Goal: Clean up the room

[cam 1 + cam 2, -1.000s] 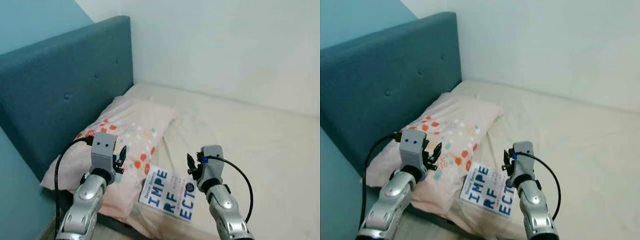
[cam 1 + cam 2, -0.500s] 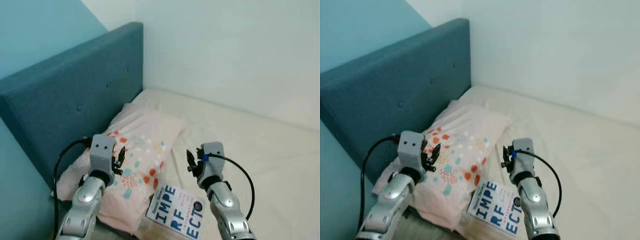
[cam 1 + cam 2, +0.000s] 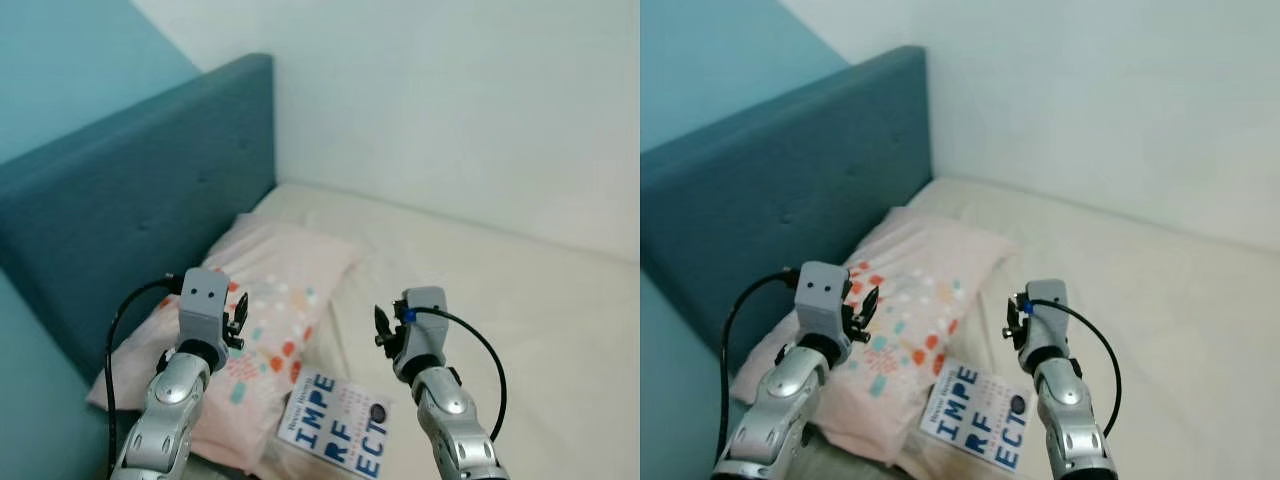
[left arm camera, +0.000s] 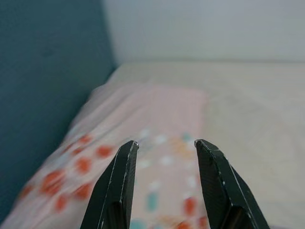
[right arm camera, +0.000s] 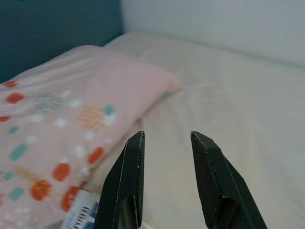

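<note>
A white book (image 3: 335,427) with big blue letters lies on the bed's near edge, against a pink pillow (image 3: 262,306) dotted orange and teal. My left gripper (image 3: 240,318) hovers open over the pillow's near half; its black fingers (image 4: 119,183) frame the pillow (image 4: 157,143). My right gripper (image 3: 379,329) hangs open above the cream sheet, just beyond the book's far right corner. A sliver of the book (image 5: 82,215) sits below its fingers (image 5: 128,179). Nothing is held by either.
A teal padded headboard (image 3: 130,200) rises on the left behind the pillow. The cream mattress (image 3: 510,300) stretches right to a pale wall (image 3: 450,100). The bed's near edge drops off below the pillow.
The whole picture shifted as the head moved; the bed sits slightly further left and lower than half a second ago. Both grippers stay open in the same stance.
</note>
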### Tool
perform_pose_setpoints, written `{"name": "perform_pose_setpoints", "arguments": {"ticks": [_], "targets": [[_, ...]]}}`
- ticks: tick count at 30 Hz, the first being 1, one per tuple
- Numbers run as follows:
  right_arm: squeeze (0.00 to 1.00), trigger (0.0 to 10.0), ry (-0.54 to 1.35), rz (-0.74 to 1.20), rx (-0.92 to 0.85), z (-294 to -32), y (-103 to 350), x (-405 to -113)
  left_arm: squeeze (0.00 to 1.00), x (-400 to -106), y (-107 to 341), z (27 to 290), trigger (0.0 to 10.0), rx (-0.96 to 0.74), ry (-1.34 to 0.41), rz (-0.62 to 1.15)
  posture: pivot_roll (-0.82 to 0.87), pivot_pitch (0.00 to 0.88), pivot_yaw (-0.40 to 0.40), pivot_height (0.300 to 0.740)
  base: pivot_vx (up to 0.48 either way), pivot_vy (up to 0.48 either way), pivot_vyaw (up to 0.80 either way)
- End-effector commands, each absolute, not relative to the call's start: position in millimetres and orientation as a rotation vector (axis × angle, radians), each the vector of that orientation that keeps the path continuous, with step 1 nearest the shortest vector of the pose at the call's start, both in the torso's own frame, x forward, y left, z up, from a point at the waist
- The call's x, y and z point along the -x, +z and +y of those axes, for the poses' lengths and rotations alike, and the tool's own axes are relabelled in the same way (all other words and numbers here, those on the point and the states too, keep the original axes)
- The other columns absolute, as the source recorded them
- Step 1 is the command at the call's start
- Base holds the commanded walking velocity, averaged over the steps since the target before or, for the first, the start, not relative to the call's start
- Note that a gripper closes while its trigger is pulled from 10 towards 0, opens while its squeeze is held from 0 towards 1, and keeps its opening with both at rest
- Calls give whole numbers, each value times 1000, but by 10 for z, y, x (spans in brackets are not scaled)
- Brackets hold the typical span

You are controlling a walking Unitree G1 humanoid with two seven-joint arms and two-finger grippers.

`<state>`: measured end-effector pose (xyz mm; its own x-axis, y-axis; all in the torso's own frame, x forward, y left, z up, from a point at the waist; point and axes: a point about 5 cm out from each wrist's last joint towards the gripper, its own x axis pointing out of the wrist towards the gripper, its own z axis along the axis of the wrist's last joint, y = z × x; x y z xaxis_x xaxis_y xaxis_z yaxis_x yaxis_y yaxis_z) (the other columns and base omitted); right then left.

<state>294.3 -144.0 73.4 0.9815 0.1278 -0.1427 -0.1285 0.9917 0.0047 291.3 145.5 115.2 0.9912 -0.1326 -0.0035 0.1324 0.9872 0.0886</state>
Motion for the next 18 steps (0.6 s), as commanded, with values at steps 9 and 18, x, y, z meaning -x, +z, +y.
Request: {"name": "perform_pose_setpoints", "arguments": {"ticks": [9, 18], "targets": [[0, 10000, 137, 177, -32, -1448, 721, -2922, 0, -2935, 1149, 1446, 10000, -39, -126, 3, 41, 0, -66, 740, 0, 0, -800], [0, 10000, 190, 229, -33, -1416, 682, -2930, 0, -2918, 1131, 1487, 10000, -18, -88, 2, 43, 0, -69, 740, 0, 0, -533]]}}
